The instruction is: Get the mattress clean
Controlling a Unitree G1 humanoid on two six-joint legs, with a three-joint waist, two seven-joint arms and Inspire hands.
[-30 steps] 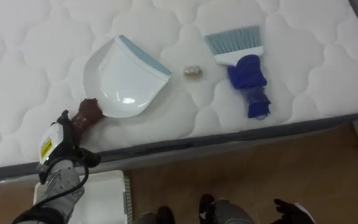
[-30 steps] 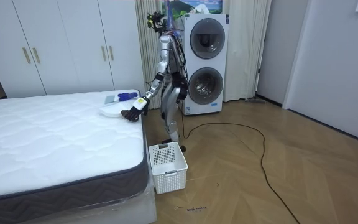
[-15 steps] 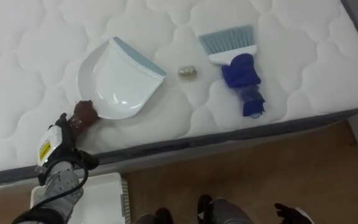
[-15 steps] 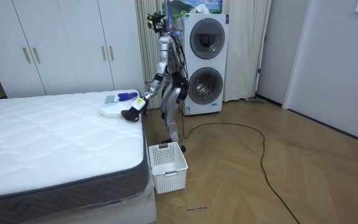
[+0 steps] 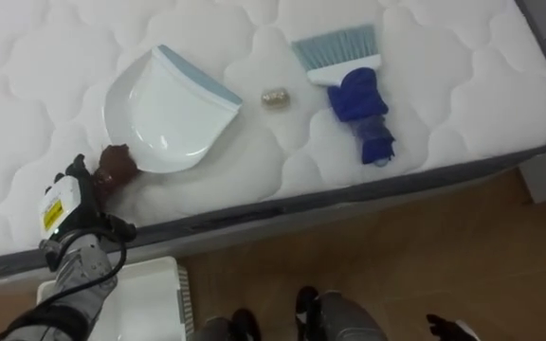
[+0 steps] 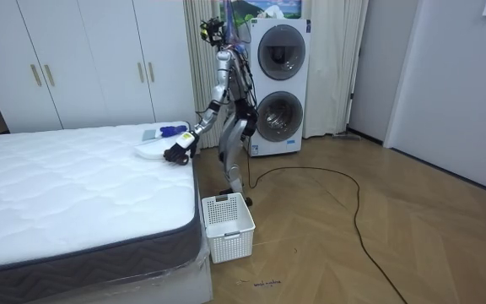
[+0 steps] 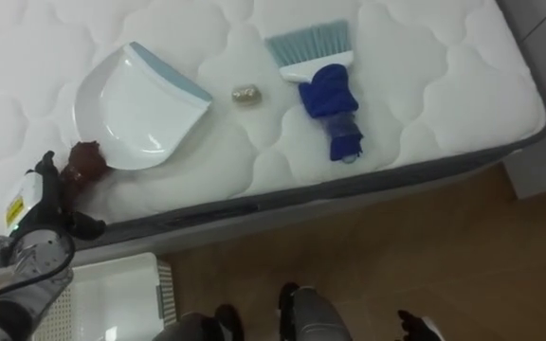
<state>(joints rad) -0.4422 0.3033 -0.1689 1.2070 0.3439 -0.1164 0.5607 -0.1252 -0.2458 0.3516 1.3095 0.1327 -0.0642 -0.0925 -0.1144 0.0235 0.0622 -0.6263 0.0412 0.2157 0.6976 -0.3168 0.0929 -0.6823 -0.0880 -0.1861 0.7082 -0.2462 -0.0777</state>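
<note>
At the far left of the eye views, the left hand (image 5: 72,201) reached over the edge of the white quilted mattress (image 5: 463,85). A yellow label on its back bore dark print too small to read. The hand lay against the brown handle (image 5: 117,162) of the dustpan (image 5: 164,114). It was open and had not grasped that handle.

Below the hand, a white slatted basket (image 5: 150,296) stood on the wooden floor beside the bed.

The dustpan was white with a blue-grey lip and lay flat on the mattress, its mouth turned up and to the right. No writing could be seen on it.

Just beyond that lip, and apart from it, a small yellowish crumpled scrap (image 5: 273,97) sat on the mattress.

To the right of the scrap lay a hand brush (image 5: 354,90), with pale blue bristles pointing away from the robot and a dark blue handle pointing toward the bed's edge.

The right hand (image 5: 448,328) hung low at the bottom right, and it was open.

In the room view the robot stood upright at the side of the bed, with two stacked washing machines (image 6: 278,84) behind it.
</note>
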